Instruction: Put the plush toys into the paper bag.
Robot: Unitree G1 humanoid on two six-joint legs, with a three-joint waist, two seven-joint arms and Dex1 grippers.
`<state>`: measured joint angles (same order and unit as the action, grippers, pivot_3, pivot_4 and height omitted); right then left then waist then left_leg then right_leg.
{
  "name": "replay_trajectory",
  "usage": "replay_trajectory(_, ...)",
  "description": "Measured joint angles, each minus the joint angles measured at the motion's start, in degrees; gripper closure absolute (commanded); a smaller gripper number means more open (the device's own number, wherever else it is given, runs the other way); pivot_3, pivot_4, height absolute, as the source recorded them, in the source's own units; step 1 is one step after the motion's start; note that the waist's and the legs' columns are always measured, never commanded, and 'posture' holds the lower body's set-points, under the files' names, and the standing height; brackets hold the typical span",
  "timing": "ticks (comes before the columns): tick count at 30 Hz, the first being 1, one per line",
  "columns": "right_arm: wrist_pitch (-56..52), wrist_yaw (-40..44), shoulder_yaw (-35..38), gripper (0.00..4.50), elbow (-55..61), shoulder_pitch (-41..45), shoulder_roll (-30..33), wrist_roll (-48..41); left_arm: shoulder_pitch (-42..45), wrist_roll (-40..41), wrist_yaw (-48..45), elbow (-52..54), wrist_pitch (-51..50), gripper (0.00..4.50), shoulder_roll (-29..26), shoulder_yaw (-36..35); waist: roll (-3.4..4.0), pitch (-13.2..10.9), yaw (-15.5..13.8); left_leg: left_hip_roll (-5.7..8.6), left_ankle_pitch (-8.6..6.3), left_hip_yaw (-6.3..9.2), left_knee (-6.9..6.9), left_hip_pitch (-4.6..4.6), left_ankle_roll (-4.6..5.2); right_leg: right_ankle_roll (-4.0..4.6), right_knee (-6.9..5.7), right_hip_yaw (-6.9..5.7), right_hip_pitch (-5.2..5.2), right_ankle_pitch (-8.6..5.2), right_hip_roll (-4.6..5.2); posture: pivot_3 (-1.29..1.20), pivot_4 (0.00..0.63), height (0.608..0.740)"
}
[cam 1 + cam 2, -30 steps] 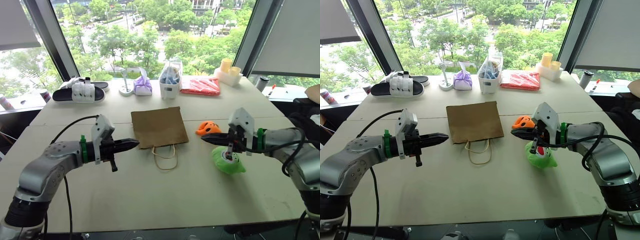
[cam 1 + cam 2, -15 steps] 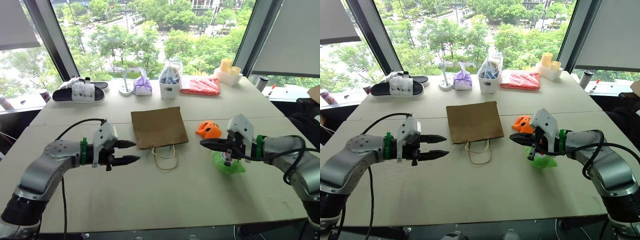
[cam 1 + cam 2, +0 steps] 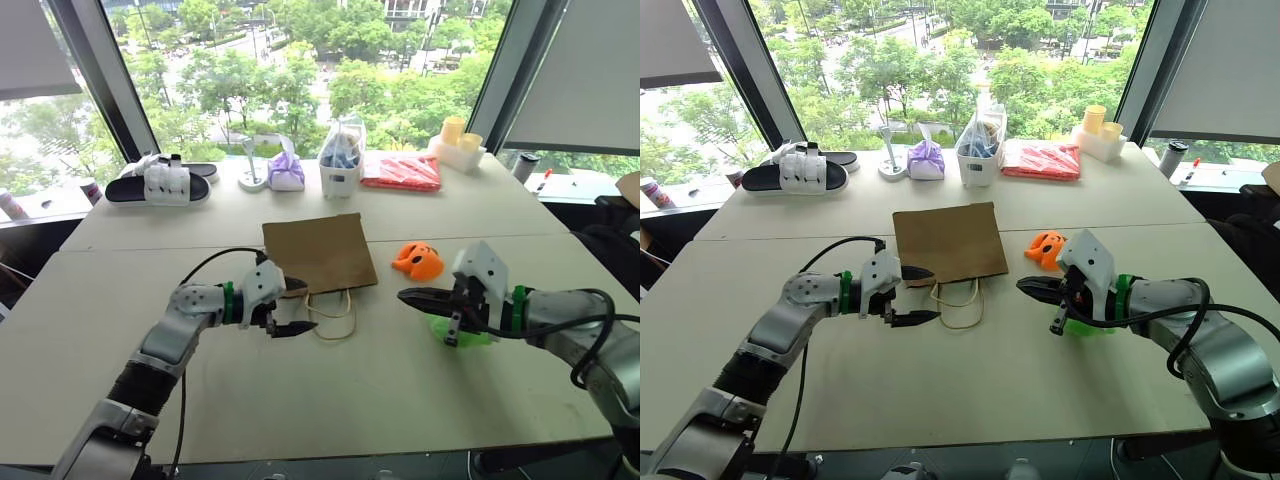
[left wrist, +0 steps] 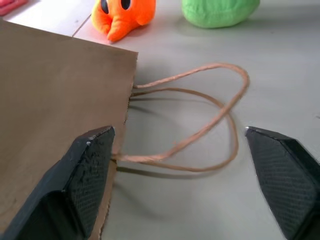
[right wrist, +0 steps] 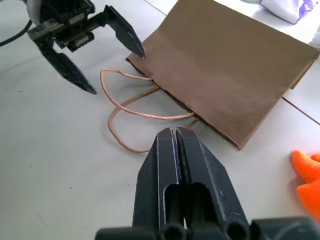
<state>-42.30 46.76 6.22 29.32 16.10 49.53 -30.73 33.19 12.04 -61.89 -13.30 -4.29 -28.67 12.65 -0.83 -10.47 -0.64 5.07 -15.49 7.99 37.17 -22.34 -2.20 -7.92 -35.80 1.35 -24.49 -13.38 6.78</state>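
A pale table [image 3: 330, 400] stands before tall windows full of green trees, and my paper bag [image 3: 318, 253] lies flat in the middle of it, mouth and tan loop handles [image 3: 331, 316] toward me. My left gripper [image 3: 293, 307] is spread wide at the bag's near left corner, one finger over the paper edge, the other out over bare table beside the handles; it holds nothing. My right gripper [image 3: 1036, 288] is clenched empty, hovering to the right of the handles and in front of the green plush toy [image 4: 220, 11]. The orange plush toy [image 3: 417, 259] sits just right of the bag, the green one nearer me and apart from it.

I judge the bag light, thin and floppy: it will crease and slide rather than stand, so I would take it by the top edge of the mouth or by a handle, lifting one layer to open it. The toys look soft and light; a squeeze across the body should hold.

Along the window sit a sandal [image 3: 160, 185], a purple pouch [image 3: 286, 172], a clear bag with blue contents [image 3: 341, 155], a red packet [image 3: 401, 172] and yellow cups [image 3: 455, 133], most of them close together. The paper edge and the loose handles lie where my fingers work.
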Motion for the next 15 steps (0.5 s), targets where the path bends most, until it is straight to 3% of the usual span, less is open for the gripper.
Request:
replay_trajectory(6,-1.71,-3.84,0.63,4.50,4.16,-3.95,-2.72,-1.12,2.82,0.25,-0.60,-4.75,2.99,4.43,2.16,-0.88,-0.01,0.01,-0.05,0.00,0.00,0.01,0.03,0.00,0.00,-0.01,-0.02,0.00,0.00,0.00,0.00,0.00,0.150,0.740)
replay_trajectory(11,-1.67,-8.87,-3.18,4.50,5.21,-7.18,-7.11,1.03,5.70,4.63,-0.89,-4.34,-2.96,4.43,3.60,-4.20,-0.02,0.00,0.02,0.02,0.01,0.01,0.11,0.01,0.00,-0.01,-0.15,0.00,0.00,0.00,0.00,0.00,0.150,0.740)
replay_trajectory(15,0.03,-17.82,-11.08,4.50,0.41,-3.88,-16.14,9.15,8.07,11.10,0.17,-1.57,-13.33,4.43,4.96,-7.69,-0.05,0.01,0.75,0.01,0.03,0.04,0.15,0.07,-0.04,-0.01,-0.32,0.01,-0.02,0.00,-0.04,0.00,0.150,0.740)
